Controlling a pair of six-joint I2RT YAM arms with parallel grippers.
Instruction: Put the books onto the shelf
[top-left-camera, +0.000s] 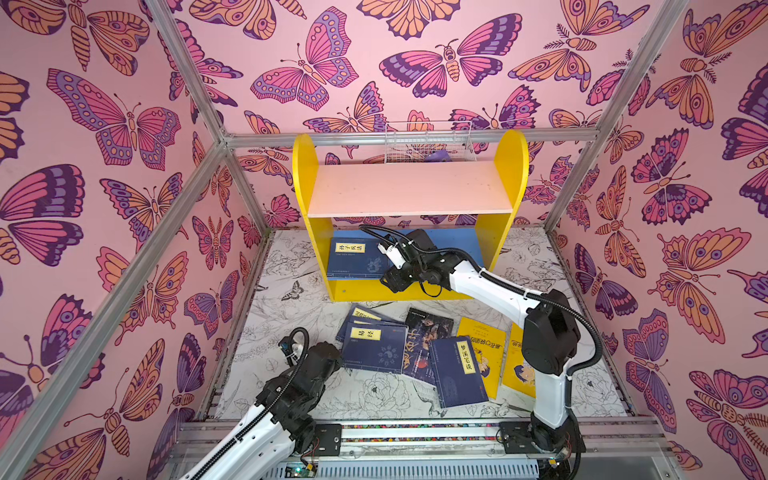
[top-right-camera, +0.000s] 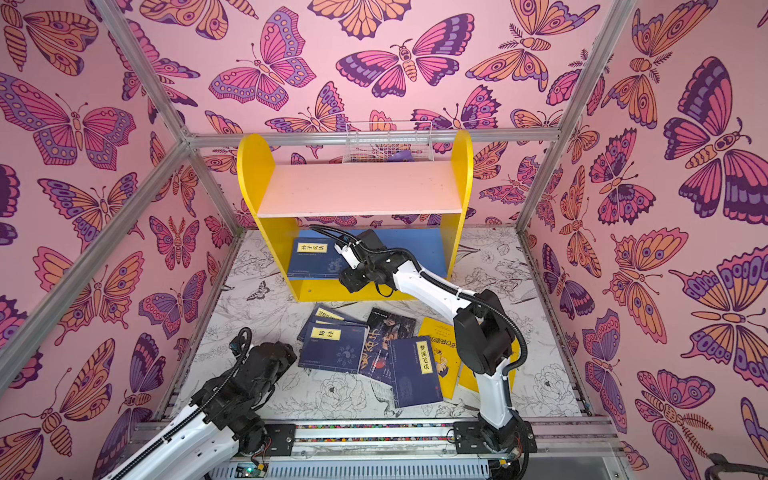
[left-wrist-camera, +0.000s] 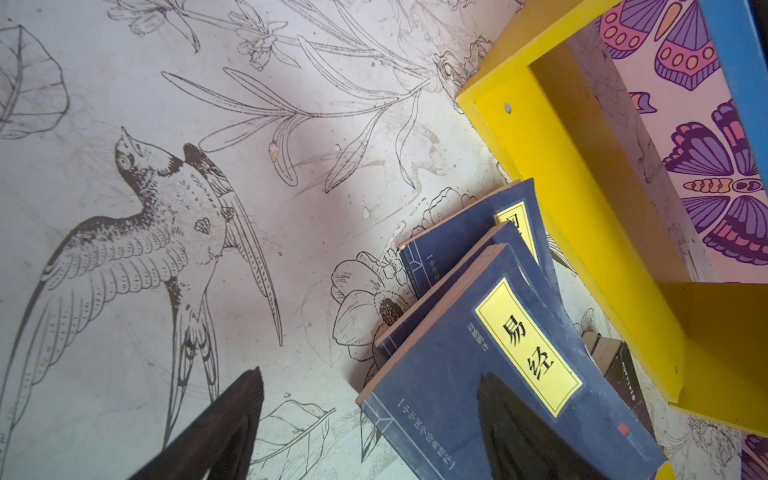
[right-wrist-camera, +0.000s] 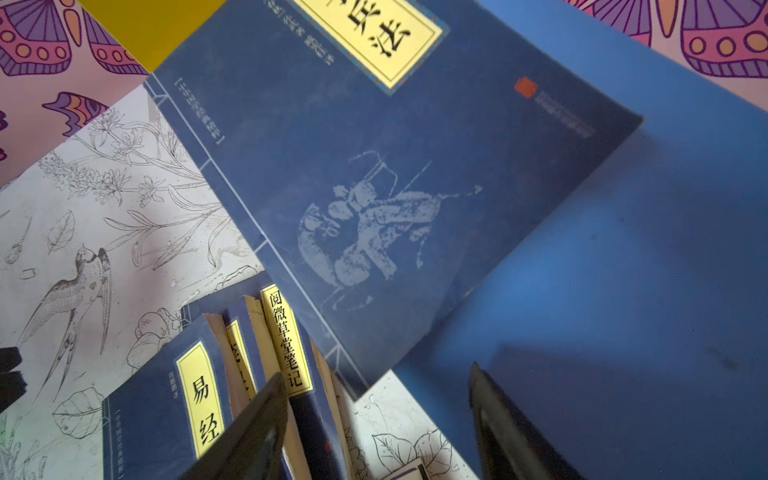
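Observation:
The shelf (top-left-camera: 513, 166) (top-right-camera: 254, 174) stands at the back, with yellow sides, a bare pink upper board and a blue lower board (right-wrist-camera: 623, 291). One navy book (top-left-camera: 357, 257) (right-wrist-camera: 395, 187) lies flat on the left of the lower board. My right gripper (top-left-camera: 389, 282) (right-wrist-camera: 378, 371) hangs open and empty over that board's front edge, just right of this book. The other books lie on the floor: overlapping navy ones (top-left-camera: 374, 347) (left-wrist-camera: 478, 395), a dark one (top-left-camera: 424, 340), another navy one (top-left-camera: 457, 370) and two yellow ones (top-left-camera: 484, 349). My left gripper (left-wrist-camera: 370, 374) is open at the navy stack's left edge, one finger above the top cover.
A white wire basket (top-left-camera: 428, 141) hangs on the wall behind the shelf. Butterfly-patterned walls and metal frame posts (top-left-camera: 199, 104) close the cell in. The floor mat (top-left-camera: 291, 291) carries bird and flower drawings. My right arm's elbow (top-left-camera: 548, 332) rises over the yellow books.

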